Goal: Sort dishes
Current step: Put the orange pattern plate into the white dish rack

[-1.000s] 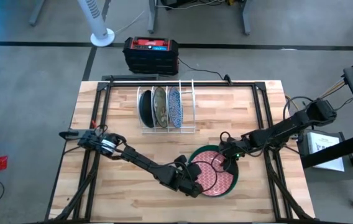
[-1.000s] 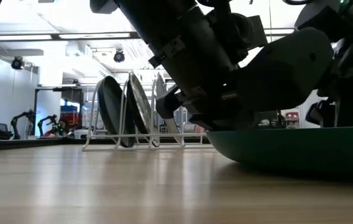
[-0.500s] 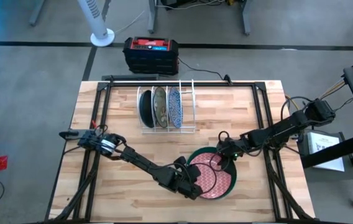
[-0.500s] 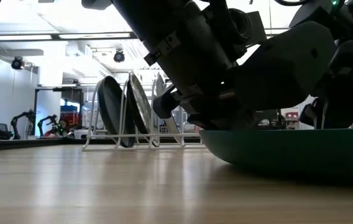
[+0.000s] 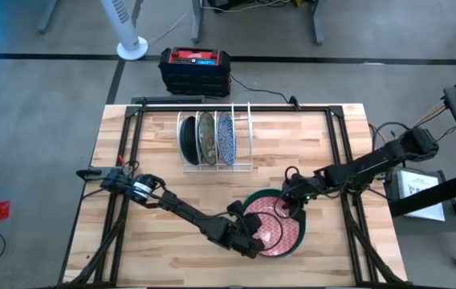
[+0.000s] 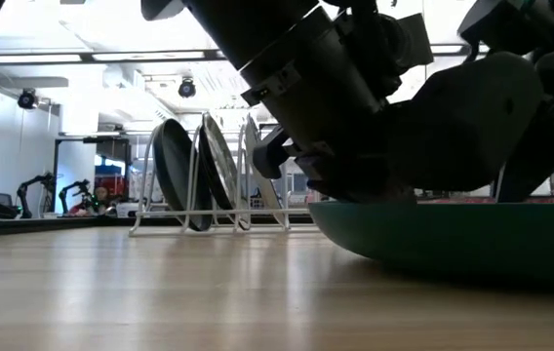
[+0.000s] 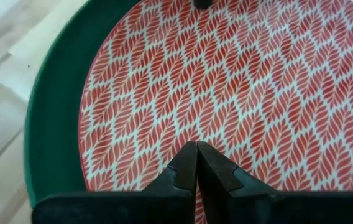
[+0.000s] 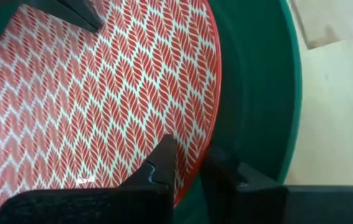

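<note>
Since a second ago our right gripper (image 8: 186, 165) has closed onto the red-and-white plate (image 5: 272, 229), whose rim sits between its fingers, inside the green plate (image 8: 257, 93) on the wooden table (image 5: 156, 160). Our left gripper (image 7: 196, 163), fingers together, rests on its leaf pattern.

The wooden table (image 5: 156, 152) stood on a grey concrete floor (image 5: 35, 120) crossed by a dark line. Beyond its far edge sat a black-and-red case (image 5: 195, 69), and a white fan stand (image 5: 131, 44) stood nearby. At table height, bright ceiling lights (image 6: 111, 54) lit a white-walled room.
</note>
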`<state>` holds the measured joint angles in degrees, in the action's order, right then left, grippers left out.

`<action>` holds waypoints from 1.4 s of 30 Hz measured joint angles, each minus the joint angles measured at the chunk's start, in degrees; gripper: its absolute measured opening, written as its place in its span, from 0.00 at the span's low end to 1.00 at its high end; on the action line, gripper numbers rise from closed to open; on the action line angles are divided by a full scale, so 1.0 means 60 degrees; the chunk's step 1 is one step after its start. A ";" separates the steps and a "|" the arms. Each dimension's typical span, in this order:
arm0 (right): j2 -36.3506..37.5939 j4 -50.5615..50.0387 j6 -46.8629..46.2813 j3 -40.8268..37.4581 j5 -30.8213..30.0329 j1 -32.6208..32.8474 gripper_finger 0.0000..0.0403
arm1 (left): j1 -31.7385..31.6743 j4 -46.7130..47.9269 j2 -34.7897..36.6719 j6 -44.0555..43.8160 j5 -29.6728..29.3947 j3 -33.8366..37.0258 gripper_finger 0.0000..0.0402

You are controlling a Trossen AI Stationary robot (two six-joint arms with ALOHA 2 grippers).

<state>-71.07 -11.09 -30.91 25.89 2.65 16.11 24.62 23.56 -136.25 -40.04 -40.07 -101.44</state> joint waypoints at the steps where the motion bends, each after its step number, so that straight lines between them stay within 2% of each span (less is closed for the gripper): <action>1: 0.0138 -0.0070 0.0012 0.0000 -0.0007 -0.0001 0.09 | 0.0000 -0.0009 0.0002 0.0011 -0.0017 -0.0002 0.00; 9: 0.0897 -0.0408 0.0070 -0.0004 -0.0227 -0.0002 0.04 | 0.0000 -0.0099 0.0018 -0.0027 -0.0249 -0.0016 0.00; 14: 0.0786 -0.0406 -0.0001 -0.0006 -0.0254 -0.0002 0.06 | 0.0000 -0.0099 -0.0019 -0.0053 -0.0225 -0.0016 0.00; 29: 0.1165 -0.1356 -0.0670 0.0120 -0.0379 -0.0119 0.41 | -0.0019 -0.0070 -0.0069 -0.0322 -0.0099 0.0180 0.00; 42: 0.0842 -0.1150 -0.1756 0.0062 0.0034 -0.0122 0.62 | 0.0000 -0.0190 -0.0557 -0.0677 -0.0178 0.0133 0.00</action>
<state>-66.01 -17.99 -41.45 26.26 2.86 15.38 24.62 22.41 -139.59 -44.11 -41.14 -100.64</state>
